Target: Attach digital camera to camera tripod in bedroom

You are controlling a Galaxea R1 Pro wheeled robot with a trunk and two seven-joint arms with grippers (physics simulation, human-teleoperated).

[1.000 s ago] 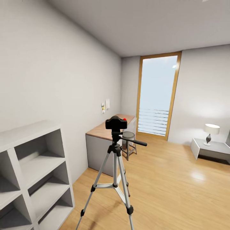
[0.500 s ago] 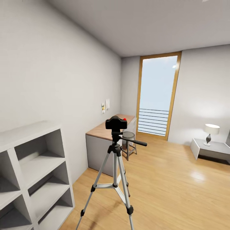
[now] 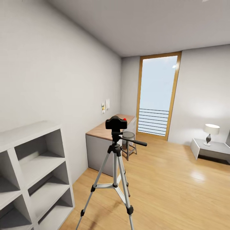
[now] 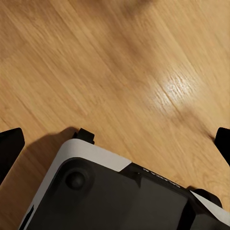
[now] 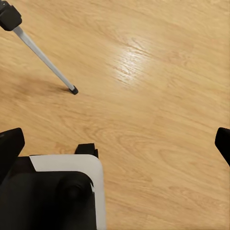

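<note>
camera: the digital camera (image 3: 116, 123) sits on the head of the camera tripod (image 3: 114, 166), mid-floor in the bedroom.
left claw: my left gripper (image 4: 115, 143) is spread wide, empty, above the wood floor (image 4: 120, 62).
right claw: my right gripper (image 5: 115, 143) is wide, empty, near one tripod leg.
step: attachment looks done; i judge it best to hold both arms clear of the legs.

cam (image 3: 116, 122) on tripod (image 3: 115, 172) | shelf (image 3: 28, 172) left | desk (image 3: 107, 140) behind | window (image 3: 156, 95) far
</note>
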